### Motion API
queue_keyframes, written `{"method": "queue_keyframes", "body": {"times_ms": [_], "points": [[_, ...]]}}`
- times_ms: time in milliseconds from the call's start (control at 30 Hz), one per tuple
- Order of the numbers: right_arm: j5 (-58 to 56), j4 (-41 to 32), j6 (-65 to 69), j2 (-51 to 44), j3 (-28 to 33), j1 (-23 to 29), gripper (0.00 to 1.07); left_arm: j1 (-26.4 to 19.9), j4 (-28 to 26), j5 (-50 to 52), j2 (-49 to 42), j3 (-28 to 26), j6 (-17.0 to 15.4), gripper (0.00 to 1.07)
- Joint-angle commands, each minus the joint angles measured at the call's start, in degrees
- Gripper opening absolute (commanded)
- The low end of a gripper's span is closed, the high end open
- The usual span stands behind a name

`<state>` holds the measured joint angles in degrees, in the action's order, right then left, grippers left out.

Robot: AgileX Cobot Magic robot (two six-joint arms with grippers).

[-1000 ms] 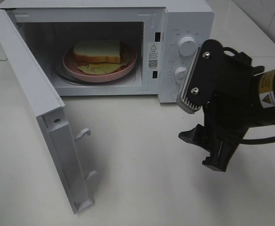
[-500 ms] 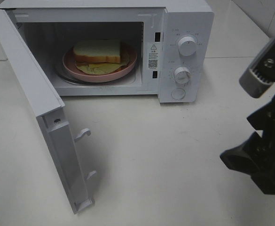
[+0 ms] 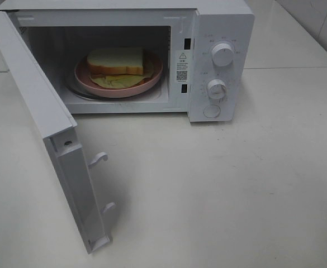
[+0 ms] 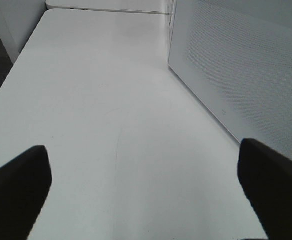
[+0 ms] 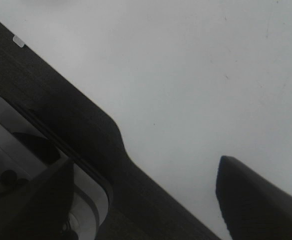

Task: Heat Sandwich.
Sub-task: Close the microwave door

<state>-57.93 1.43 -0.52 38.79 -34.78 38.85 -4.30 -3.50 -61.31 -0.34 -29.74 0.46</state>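
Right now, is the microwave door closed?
No, the door stands wide open, and the sandwich on its pink plate shows inside the microwave.

A boxy white microwave oven (image 3: pixel 219 33) has a smooth, satin shell that looks painted. Its open white door (image 3: pixel 40 111) looks like plastic, and its outer face carries a fine dotted mesh texture. Two round white knobs (image 3: pixel 223 54) are glossy plastic. Inside, a round pink plate (image 3: pixel 155 75) looks smooth and glazed, beneath a sandwich (image 3: pixel 115 60) of soft, matt, porous white bread. The white tabletop (image 3: pixel 219 190) is smooth with a faint sheen
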Motion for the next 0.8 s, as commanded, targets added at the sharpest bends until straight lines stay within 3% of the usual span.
{"method": "queue_keyframes", "body": {"times_ms": [33, 267, 333, 500, 800], "points": [[-3.0, -0.2, 1.4, -2.2, 0.3, -0.1, 0.76, 0.3, 0.2, -0.1, -0.9, 0.1, 0.1, 0.96], [-6.8, 0.1, 1.4, -12.6, 0.3, -1.8, 0.76, 0.3, 0.2, -0.1, -0.9, 0.1, 0.1, 0.96], [-6.9, 0.2, 1.4, -16.2, 0.3, -6.4, 0.76, 0.3, 0.2, -0.1, -0.9, 0.1, 0.1, 0.96], [-6.8, 0.3, 1.0, -19.9, 0.3, -10.5, 0.76, 0.3, 0.2, -0.1, -0.9, 0.1, 0.1, 0.96], [-4.8, 0.0, 1.0, -30.9, 3.0, -23.9, 0.76, 0.3, 0.2, -0.1, -0.9, 0.1, 0.1, 0.96]]}}
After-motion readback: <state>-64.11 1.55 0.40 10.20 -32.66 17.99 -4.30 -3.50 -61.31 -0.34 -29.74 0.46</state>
